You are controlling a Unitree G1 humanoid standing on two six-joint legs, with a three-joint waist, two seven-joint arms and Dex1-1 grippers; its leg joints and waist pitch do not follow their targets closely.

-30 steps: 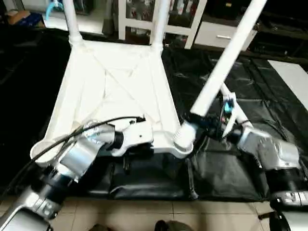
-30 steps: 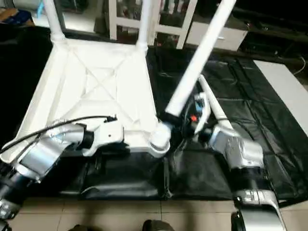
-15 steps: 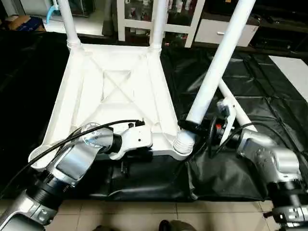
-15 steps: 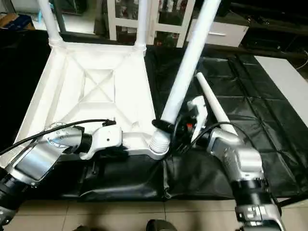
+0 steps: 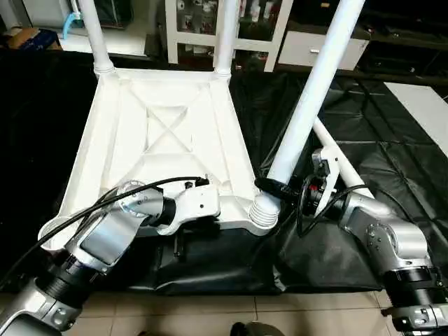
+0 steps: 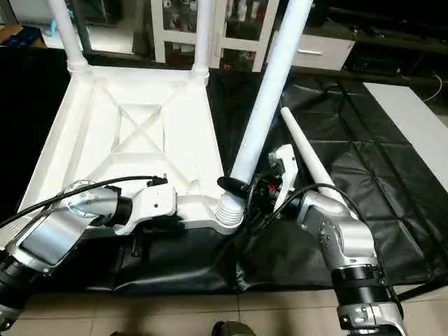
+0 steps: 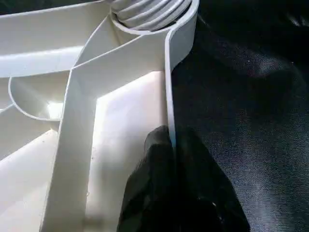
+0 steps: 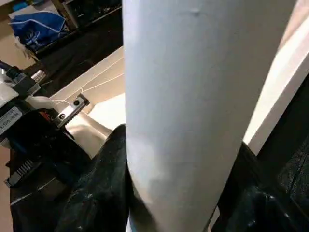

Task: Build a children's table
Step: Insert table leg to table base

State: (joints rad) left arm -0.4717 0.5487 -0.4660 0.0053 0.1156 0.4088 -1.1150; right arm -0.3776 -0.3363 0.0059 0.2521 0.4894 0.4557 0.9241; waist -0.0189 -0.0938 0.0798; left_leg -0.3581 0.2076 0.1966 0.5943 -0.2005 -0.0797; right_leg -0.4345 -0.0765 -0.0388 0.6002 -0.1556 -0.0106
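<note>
- The black-covered work surface [image 5: 392, 133] carries the whole job, and the white tabletop [image 5: 126, 150] lies on its left half, upside down, with the X-ribbed underside facing up.
- At the two far corners of the tabletop, the far left leg [image 5: 91, 31] and the far right leg [image 5: 225, 31] stand upright in their sockets.
- The near left socket [image 5: 52, 227] of the tabletop has no leg in it.
- The left gripper [image 7: 171, 164] is at the near edge of the tabletop, between the two near corners. Its black fingers [image 7: 154, 159] are closed on the thin rim wall, one finger on each side of the wall.
- At the near right corner, the third leg [image 5: 315, 84] stands in the ribbed socket [image 5: 264, 212] and leans away to the right.
- The right gripper [image 5: 280, 187] clamps this third leg just above the socket, one black finger on each side of the tube.
- The fourth leg [image 6: 308, 157] lies flat on the work surface just to the right of the third leg, behind the right gripper.
</note>
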